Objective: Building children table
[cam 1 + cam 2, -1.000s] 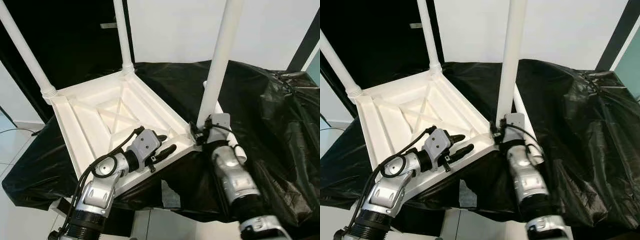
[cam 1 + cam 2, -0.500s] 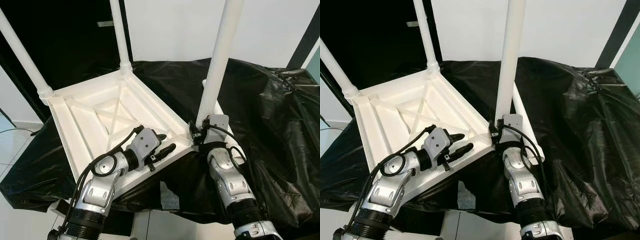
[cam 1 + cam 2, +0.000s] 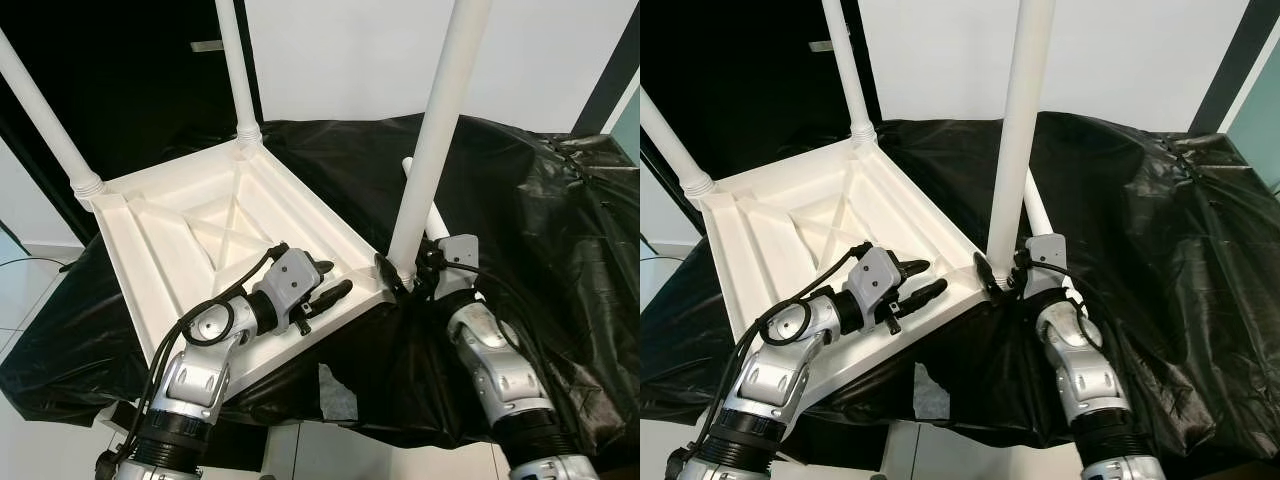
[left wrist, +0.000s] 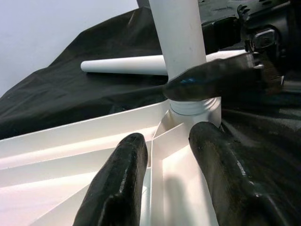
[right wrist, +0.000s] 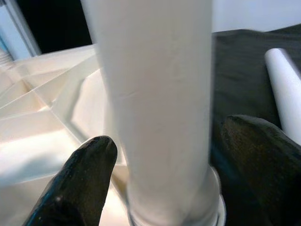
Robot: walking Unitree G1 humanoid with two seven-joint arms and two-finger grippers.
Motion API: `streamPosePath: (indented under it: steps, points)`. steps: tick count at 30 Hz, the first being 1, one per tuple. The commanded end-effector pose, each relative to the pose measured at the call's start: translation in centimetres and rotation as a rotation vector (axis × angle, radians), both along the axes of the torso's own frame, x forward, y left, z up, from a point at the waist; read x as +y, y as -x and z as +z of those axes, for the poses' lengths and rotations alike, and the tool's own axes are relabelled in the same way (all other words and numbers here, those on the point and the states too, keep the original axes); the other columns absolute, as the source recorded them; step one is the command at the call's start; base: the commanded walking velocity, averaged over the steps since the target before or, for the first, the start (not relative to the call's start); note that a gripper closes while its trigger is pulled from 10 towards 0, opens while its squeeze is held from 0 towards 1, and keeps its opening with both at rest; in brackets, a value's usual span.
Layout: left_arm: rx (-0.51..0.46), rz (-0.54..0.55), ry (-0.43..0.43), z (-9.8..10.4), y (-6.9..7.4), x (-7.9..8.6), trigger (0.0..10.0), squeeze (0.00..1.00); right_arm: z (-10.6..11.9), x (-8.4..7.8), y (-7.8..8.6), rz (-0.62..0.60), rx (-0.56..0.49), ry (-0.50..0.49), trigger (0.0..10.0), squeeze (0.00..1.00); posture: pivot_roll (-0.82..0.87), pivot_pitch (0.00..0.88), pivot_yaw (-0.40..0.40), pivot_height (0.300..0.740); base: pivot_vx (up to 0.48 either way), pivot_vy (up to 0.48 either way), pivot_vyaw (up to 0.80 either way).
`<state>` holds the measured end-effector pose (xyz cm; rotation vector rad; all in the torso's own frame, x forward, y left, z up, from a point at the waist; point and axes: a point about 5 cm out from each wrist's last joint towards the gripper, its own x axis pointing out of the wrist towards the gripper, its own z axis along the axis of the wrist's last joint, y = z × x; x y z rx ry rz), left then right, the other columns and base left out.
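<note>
A white children's table top (image 3: 200, 230) lies upside down on a surface draped in black plastic. Two legs (image 3: 235, 70) (image 3: 45, 110) stand at its far corners. A third leg (image 3: 435, 130) stands upright in the near right corner socket. My right gripper (image 3: 400, 278) is open around the base of this leg, one finger on each side of it (image 5: 80, 183). My left gripper (image 3: 335, 278) hovers open over the table's near rim, just left of that corner, with a rib between its fingers (image 4: 117, 188). A fourth, loose leg (image 3: 1035, 215) lies on the plastic behind the corner.
The black plastic sheet (image 3: 540, 230) is wrinkled and bunched to the right. It hangs over the front edge, where there is a pale torn patch (image 3: 335, 385). A dark doorway (image 3: 140, 90) and a white wall (image 3: 340, 60) stand behind. Light floor (image 3: 25, 290) lies at the left.
My right wrist has turned slightly round the leg's base, with the fingers staying around it. The left gripper holds its place. The camera shifted slightly.
</note>
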<state>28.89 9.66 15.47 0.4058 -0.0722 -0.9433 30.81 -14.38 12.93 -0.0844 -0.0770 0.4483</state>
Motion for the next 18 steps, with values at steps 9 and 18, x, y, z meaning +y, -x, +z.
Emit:
streamPosePath:
  steps: [9, 18]
  points:
    - [-0.012, 0.055, -0.001, -0.1, -0.2, 0.3, 10.0, 0.00, 0.8, 0.0, -2.0, 0.226, -0.010, 0.120, 10.0, 0.00, 0.04, 0.000, 0.034, 0.740, 0.000, 0.000, 0.00]
    - [-0.014, 0.075, -0.002, -0.3, 0.1, 0.6, 10.0, 0.00, 0.4, 0.2, -3.0, 0.298, 0.038, 0.200, 0.0, 0.00, 0.07, 0.000, -0.004, 0.740, 0.000, 0.000, 0.00]
